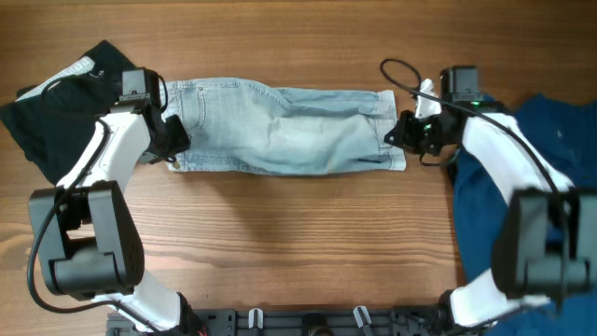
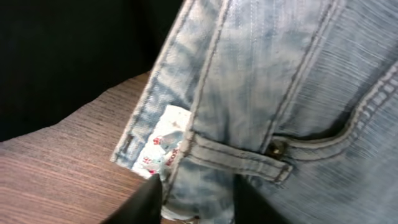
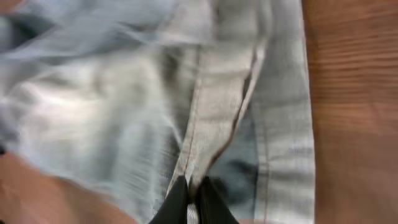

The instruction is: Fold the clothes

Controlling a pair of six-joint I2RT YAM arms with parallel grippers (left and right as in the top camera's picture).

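The pale blue denim shorts lie flat across the middle of the table, waistband to the left and cuffed hems to the right. My left gripper is at the near corner of the waistband. In the left wrist view its fingers are still open over the denim beside a white label. My right gripper is at the hem end. In the right wrist view its fingers are pinched on a seam of the shorts. The black garment lies at the far left. The royal-blue top lies at the right.
Wooden table with bare surface in front of the shorts. A black cable loops above the right gripper. The black garment lies under the left arm's reach, and the blue top runs down the right edge beneath the right arm.
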